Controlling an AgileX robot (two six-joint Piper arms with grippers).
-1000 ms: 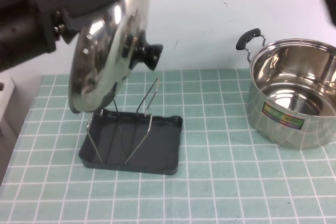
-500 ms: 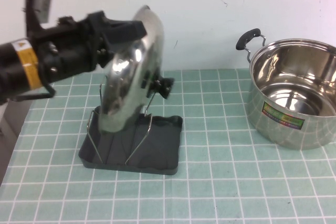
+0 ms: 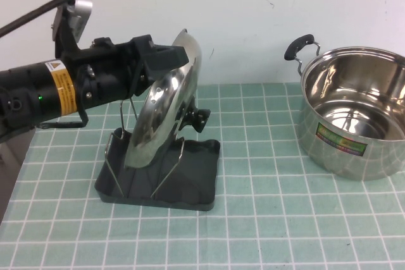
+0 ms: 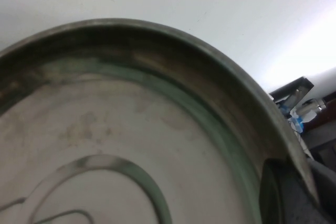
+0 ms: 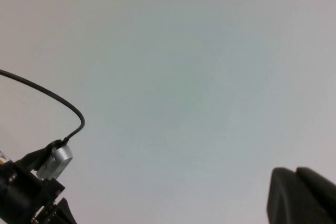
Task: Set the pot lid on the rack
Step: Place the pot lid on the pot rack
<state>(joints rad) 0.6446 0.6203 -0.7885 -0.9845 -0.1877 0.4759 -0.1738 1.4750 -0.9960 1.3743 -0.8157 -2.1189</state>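
Note:
The shiny steel pot lid (image 3: 166, 109) with its black knob (image 3: 199, 119) stands on edge, tilted, with its lower rim down between the wire holders of the dark grey rack (image 3: 190, 184). My left gripper (image 3: 169, 54) is shut on the lid's upper rim, reaching in from the left. In the left wrist view the lid's inner side (image 4: 105, 129) fills the picture, with one dark finger (image 4: 286, 192) against its rim. My right gripper (image 5: 300, 195) does not show in the high view; in its wrist view its fingertips lie together against a blank wall.
The steel pot (image 3: 354, 112) with black handles and a coloured label stands at the right on the green checked mat (image 3: 272, 219). A white wall rises behind the table.
My left gripper has carried the lid down and to the right. The lid's lower rim has gone from above the rack to down between the wire holders.

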